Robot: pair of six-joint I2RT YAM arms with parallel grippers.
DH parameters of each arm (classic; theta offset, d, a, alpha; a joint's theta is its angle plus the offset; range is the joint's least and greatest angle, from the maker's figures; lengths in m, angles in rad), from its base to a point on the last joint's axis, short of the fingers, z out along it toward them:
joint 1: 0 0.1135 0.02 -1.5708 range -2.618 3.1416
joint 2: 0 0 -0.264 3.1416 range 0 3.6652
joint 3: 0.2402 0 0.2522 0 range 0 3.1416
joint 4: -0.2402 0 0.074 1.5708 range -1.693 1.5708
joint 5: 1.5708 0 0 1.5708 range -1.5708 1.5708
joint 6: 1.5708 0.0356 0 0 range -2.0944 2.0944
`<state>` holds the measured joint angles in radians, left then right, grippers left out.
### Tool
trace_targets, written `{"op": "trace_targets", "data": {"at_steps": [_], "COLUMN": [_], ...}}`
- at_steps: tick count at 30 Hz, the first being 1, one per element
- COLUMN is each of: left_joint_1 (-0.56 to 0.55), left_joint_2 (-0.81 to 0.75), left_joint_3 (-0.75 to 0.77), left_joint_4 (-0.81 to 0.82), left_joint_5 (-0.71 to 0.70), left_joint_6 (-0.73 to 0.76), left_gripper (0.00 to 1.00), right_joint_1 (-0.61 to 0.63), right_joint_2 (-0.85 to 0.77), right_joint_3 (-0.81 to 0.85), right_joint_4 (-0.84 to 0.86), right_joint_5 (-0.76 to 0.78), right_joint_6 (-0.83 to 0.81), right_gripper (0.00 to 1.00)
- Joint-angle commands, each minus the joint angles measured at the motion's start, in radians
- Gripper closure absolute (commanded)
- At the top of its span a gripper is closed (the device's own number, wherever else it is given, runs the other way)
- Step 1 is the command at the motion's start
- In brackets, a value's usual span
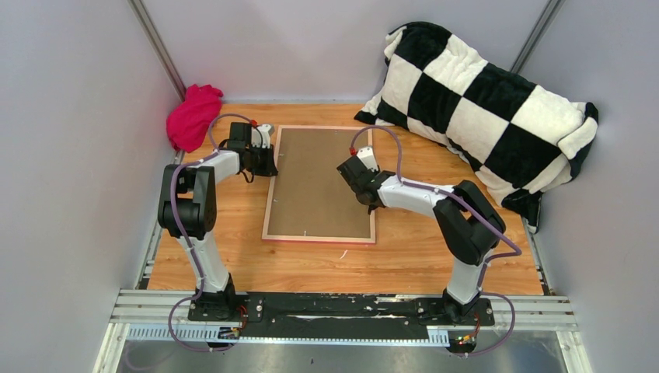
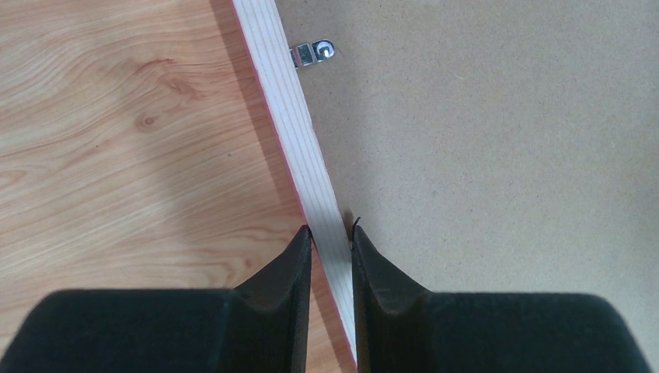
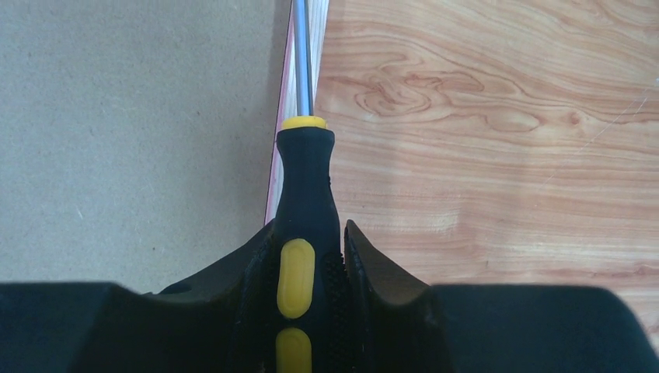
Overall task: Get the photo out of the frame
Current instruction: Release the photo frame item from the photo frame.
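Observation:
The frame (image 1: 267,210) lies face down on the wooden table, its brown backing board (image 1: 319,183) up inside a thin pink border. The photo is hidden under the board. My left gripper (image 1: 266,161) is at the frame's left side near the far corner. In the left wrist view it (image 2: 332,233) is shut on the pale wooden rail (image 2: 295,132), one finger on each side. My right gripper (image 1: 355,172) is at the frame's right side. In the right wrist view it (image 3: 308,225) is shut on a black-and-yellow screwdriver (image 3: 305,179), whose steel shaft (image 3: 302,54) runs along the right rail (image 3: 318,31).
A metal turn clip (image 2: 315,53) sits on the left rail over the board's edge. A magenta cloth (image 1: 193,116) lies in the far left corner. A large black-and-white checkered pillow (image 1: 482,101) fills the far right. Grey walls close in three sides.

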<state>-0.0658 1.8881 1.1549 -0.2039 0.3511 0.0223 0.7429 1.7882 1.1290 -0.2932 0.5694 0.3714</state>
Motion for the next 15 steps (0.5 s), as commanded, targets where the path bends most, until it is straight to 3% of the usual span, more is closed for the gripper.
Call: {"op": "trace_targets", "data": {"at_steps": [1, 15], "left_joint_1": [0.001, 0.002], "left_joint_2": [0.031, 0.028], "left_joint_3": [-0.056, -0.063], "left_joint_4": [-0.152, -0.133], "left_joint_5": [-0.038, -0.037], "left_joint_6": [0.04, 0.046], "left_gripper": [1.0, 1.0], "right_joint_1": [-0.009, -0.05], "right_joint_2": [0.049, 0.057], "right_joint_3": [0.049, 0.052], "right_joint_4": [-0.036, 0.088], "right_joint_5": [0.079, -0.002], "right_joint_6": [0.016, -0.07], "right_gripper": [1.0, 1.0]}}
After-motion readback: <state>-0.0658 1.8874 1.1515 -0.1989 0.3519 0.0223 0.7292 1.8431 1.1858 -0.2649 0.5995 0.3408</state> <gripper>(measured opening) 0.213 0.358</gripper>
